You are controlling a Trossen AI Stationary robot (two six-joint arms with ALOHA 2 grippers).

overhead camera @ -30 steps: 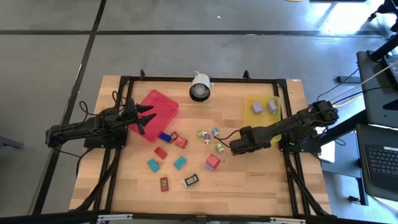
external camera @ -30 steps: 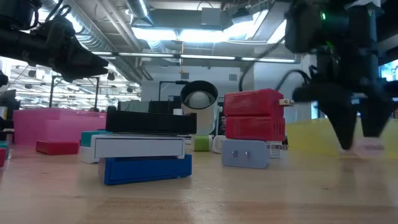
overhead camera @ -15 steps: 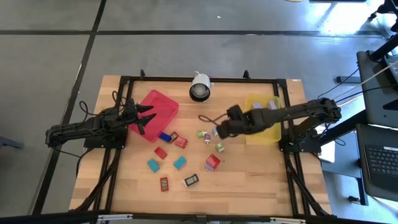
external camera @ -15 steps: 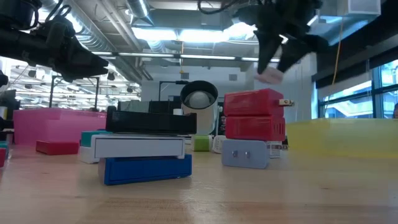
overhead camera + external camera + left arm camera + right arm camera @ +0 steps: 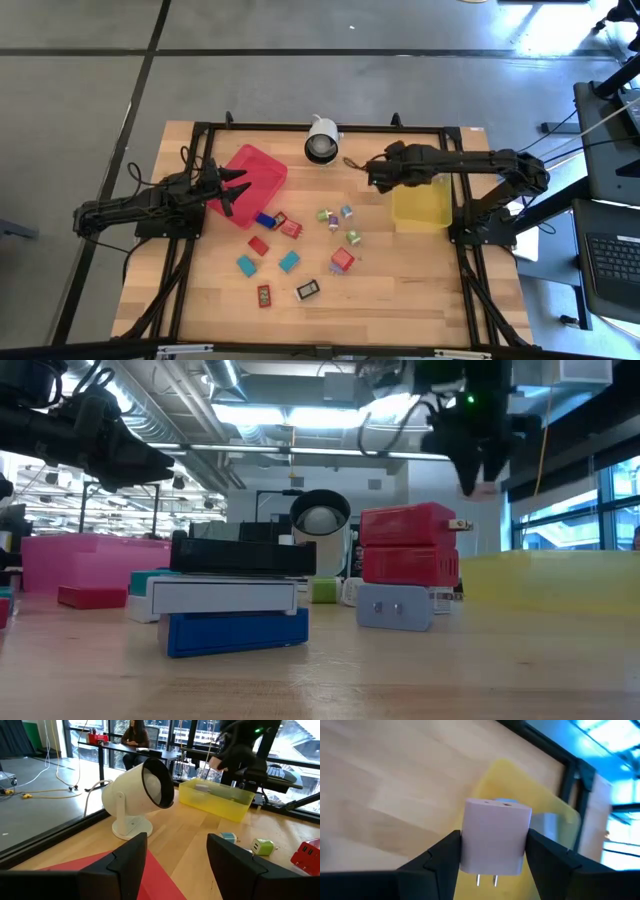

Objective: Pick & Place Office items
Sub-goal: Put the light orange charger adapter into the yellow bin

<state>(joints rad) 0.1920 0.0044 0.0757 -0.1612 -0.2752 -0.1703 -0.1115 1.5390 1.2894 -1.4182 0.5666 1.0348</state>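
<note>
Right gripper (image 5: 492, 870) jaws clamp a lilac plug adapter (image 5: 495, 835) beside the yellow tray (image 5: 420, 205); about a dozen office items (image 5: 290, 262) remain mid-tabletop; left gripper (image 5: 232, 190) jaws half open, empty.

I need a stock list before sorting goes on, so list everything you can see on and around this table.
Table: one, pale wood, under everything.
Red tray: one, on the table's left side.
Yellow tray: one, on the table's right side.
White round device: one, at the far edge, in the middle.
Small pieces: about a dozen; red, teal, blue, green, lilac, and one black with a white label; scattered mid-table between the trays.
Lilac plug: one, held in the air.
Person: one, seated far behind the table.
Left gripper: open, over the red tray's near edge.
Right gripper: shut on the lilac plug, raised beside the yellow tray.
</note>
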